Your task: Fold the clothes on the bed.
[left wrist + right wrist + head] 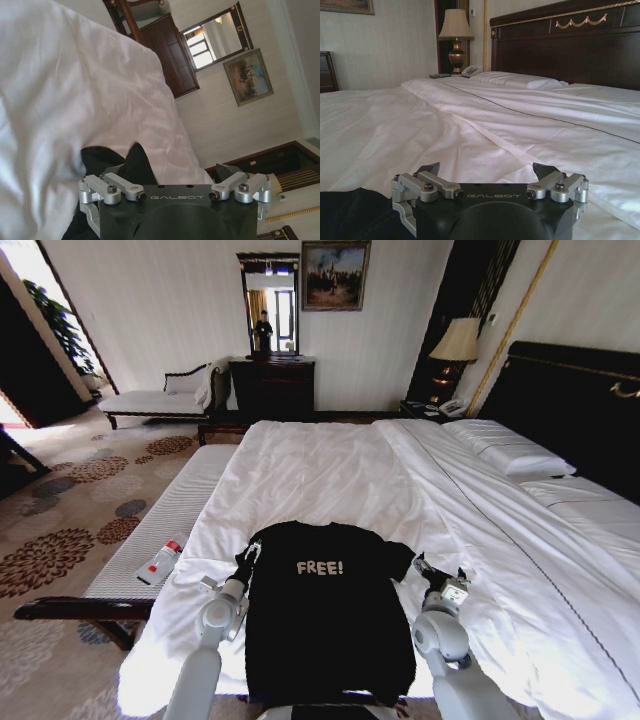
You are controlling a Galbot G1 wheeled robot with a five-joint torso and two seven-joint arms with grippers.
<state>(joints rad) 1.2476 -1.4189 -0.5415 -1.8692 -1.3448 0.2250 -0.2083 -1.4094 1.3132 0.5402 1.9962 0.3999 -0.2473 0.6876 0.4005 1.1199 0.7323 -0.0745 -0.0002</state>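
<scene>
**A:** Where are your two arms?

**B:** From your head camera, both reach up from the near edge of the bed (330, 470). Your left gripper (247, 556) sits at the left sleeve of the T-shirt (325, 615), forearm angled up and inward. Your right gripper (432, 571) sits at the right sleeve, its wrist bent over the white sheet just beside the cloth.

**A:** And the fingers?

**B:** In your left wrist camera the left gripper (175, 175) has its fingers (127, 172) spread wide; black cloth (107, 160) lies by one of them, but you cannot tell whether it is gripped. In your right wrist camera the right gripper (490, 170) also has its fingers (432, 169) spread wide, with nothing between them; the black cloth (350, 210) lies off to one side of them.

**A:** Where is the shirt?

**B:** It lies flat and face up at the near edge of the bed, "FREE!" readable, between your two arms, collar toward the far edge.

**A:** What does each camera add?

**B:** Your head camera alone gives the whole shirt, plus a bench (165, 525) along the bed's left edge carrying a small bottle (160, 562). Your right wrist camera gives the headboard (565, 45), pillows (515, 80) and lamp (455, 37) up close. Your left wrist camera gives the dresser (170, 57), mirror (215, 37) and a painting (248, 76).
</scene>
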